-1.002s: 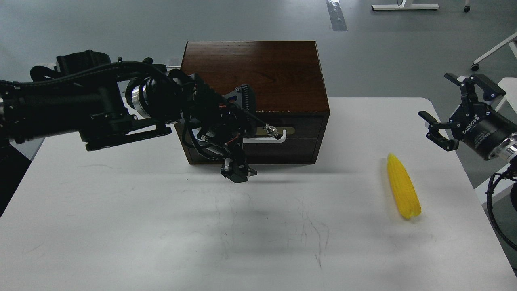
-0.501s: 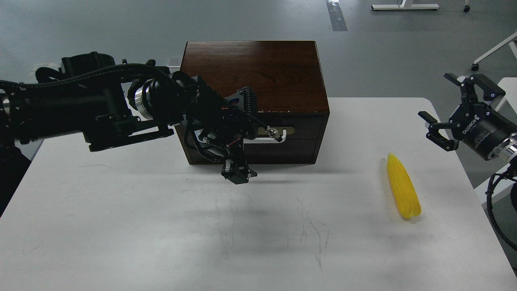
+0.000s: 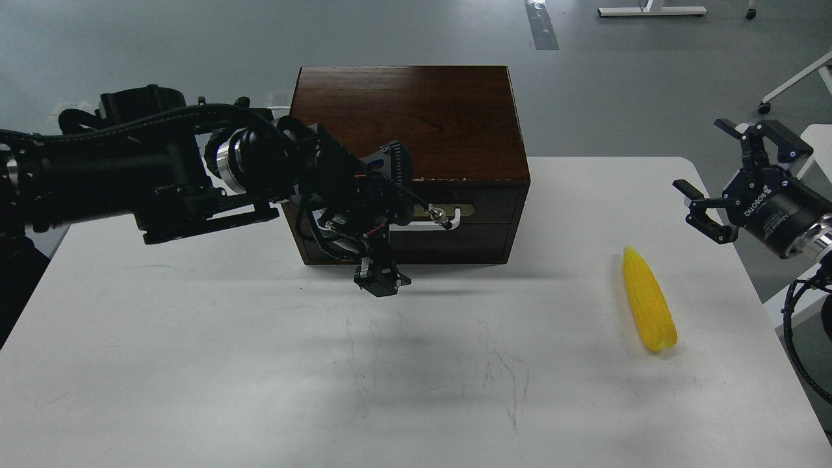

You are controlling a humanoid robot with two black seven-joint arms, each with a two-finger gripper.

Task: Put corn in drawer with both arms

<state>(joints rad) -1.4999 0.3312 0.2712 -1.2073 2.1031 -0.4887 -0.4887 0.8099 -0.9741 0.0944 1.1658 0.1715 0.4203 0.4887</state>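
Note:
The yellow corn (image 3: pixel 649 300) lies on the white table (image 3: pixel 260 364) at the right, pointed end away from me. The dark wooden box (image 3: pixel 409 117) stands at the back centre. Its drawer (image 3: pixel 487 198) looks shut, with a white bar handle (image 3: pixel 416 225) on the front. My left gripper (image 3: pixel 393 221) is in front of the drawer's left half, fingers spread open. A thin metal-tipped cable (image 3: pixel 437 213) reaches to the handle, and I cannot tell if it touches it. My right gripper (image 3: pixel 708 179) is open and empty, in the air above and right of the corn.
The handleless lower panel (image 3: pixel 455 244) sits under the drawer. The table's right edge (image 3: pixel 747 273) runs close beside the corn. A white stand's legs (image 3: pixel 796 81) are on the floor at the far right.
My left arm has dipped slightly; its gripper stays at the handle. The right arm, the corn and the drawer have not moved.

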